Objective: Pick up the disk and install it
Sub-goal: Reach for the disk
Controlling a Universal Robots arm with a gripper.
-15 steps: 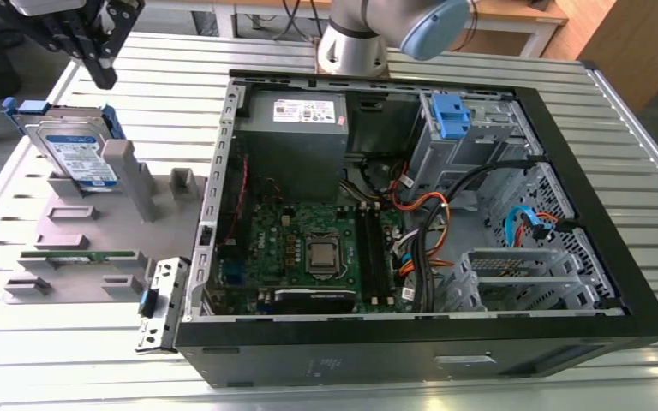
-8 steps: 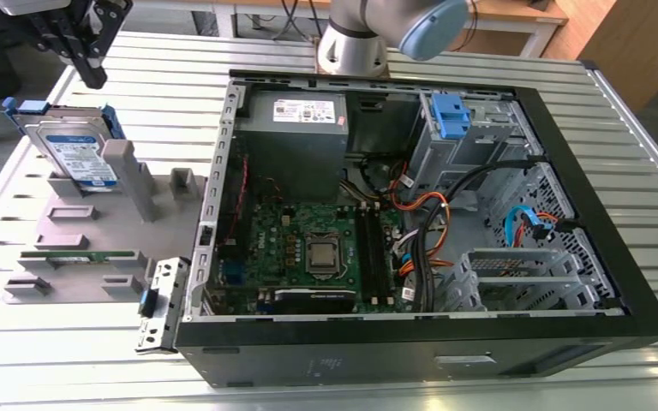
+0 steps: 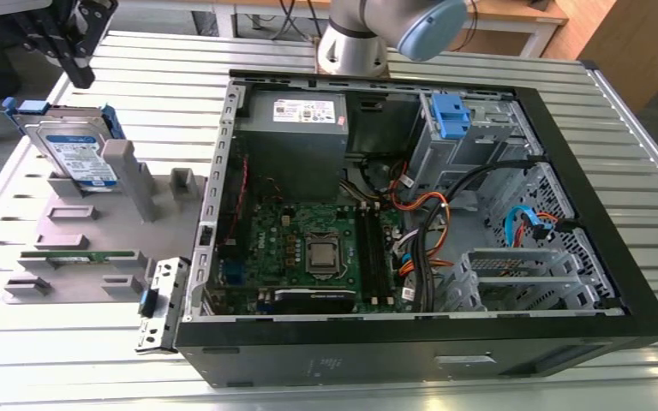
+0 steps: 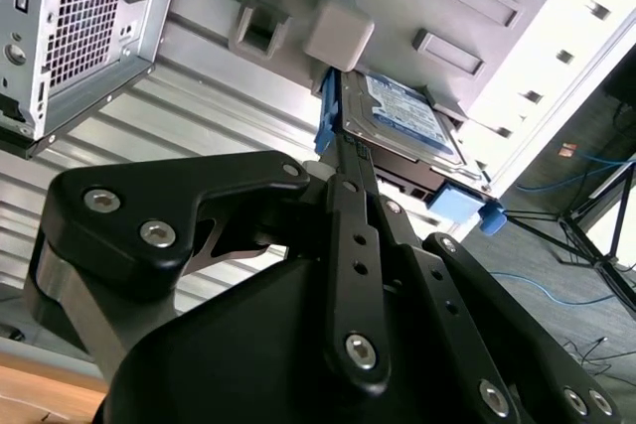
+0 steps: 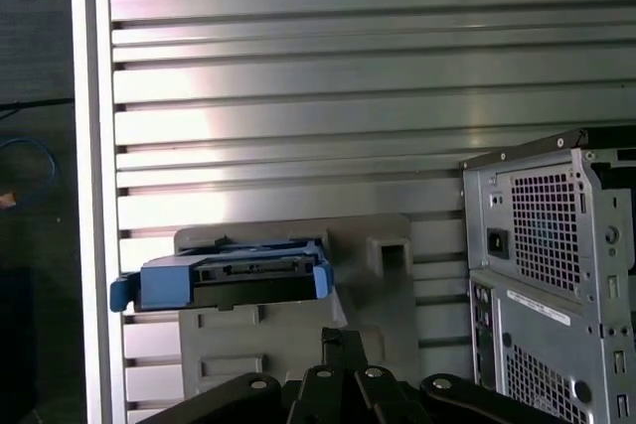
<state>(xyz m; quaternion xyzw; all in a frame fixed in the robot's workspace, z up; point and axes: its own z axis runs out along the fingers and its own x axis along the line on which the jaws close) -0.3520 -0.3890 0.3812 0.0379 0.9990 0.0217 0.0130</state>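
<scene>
The disk (image 3: 78,154) stands on edge in a grey holder (image 3: 89,244) at the exterior view's left. It is silver with a white-and-blue label and blue rails. My gripper (image 3: 80,75) hangs a little above and behind it, shut and holding nothing. In the second wrist view the gripper (image 4: 343,151) reaches close to the disk's (image 4: 402,116) blue rail. From the first wrist view, the disk (image 5: 234,280) shows edge-on with its blue handle just beyond the gripper (image 5: 333,337).
An open black computer case (image 3: 421,342) lies on the slatted metal table (image 3: 637,154), holding a motherboard, cables, a grey power supply (image 3: 295,120) and a drive cage with a blue bracket (image 3: 449,116). The case's rear (image 5: 547,265) stands beside the holder. The table edge runs just past the holder.
</scene>
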